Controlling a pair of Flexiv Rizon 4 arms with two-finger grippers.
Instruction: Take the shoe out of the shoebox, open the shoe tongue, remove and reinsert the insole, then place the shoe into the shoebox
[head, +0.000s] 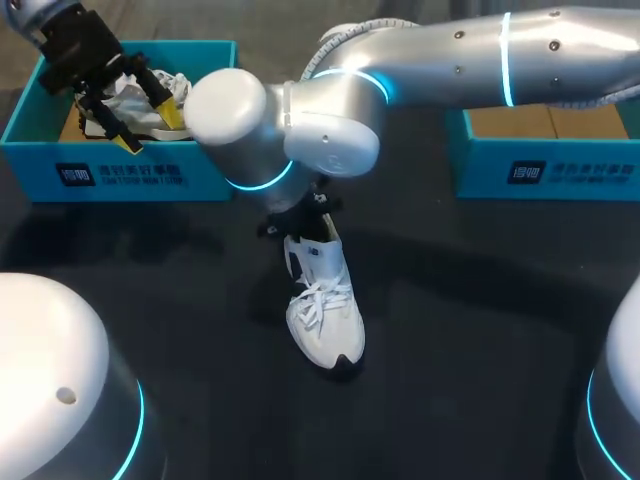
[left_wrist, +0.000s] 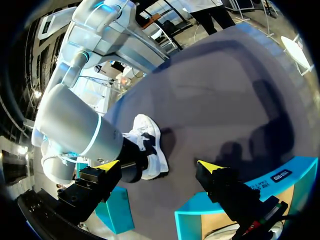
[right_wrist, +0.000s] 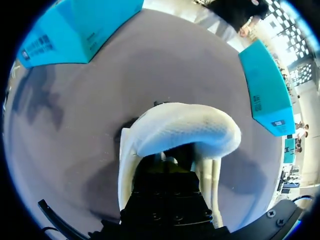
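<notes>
Closest to the lens, in the right wrist view, is the right gripper (right_wrist: 167, 170). Its black body fills the foreground and its front end is sunk into the opening of the white shoe (right_wrist: 182, 127), a pale padded part of whose upper arches over it. It is shut, but whether it is clamped on anything cannot be told, because the shoe hides its working end.

From the head view, the shoe stands upright on its sole in the middle of the dark table (head: 480, 330), outside both boxes. Its black-tipped toe points toward the near edge, and its white laces lie loose across the top. The right arm (head: 440, 60) comes in from the right, reaches past the middle and bends down to the shoe's heel end.

The left gripper (head: 148, 128) hangs over the left shoebox (head: 120, 175) at the far left of the table — released, its yellow-tipped fingers (left_wrist: 210, 167) spread wide with nothing between them. Another white shoe (head: 135, 92) lies in the box beneath it. In the left wrist view, the shoe and the right arm's silver links show ahead of the gripper, across bare tabletop.

A second blue box (head: 540, 170) with a brown cardboard inside sits at the far right — well apart from the shoe.
</notes>
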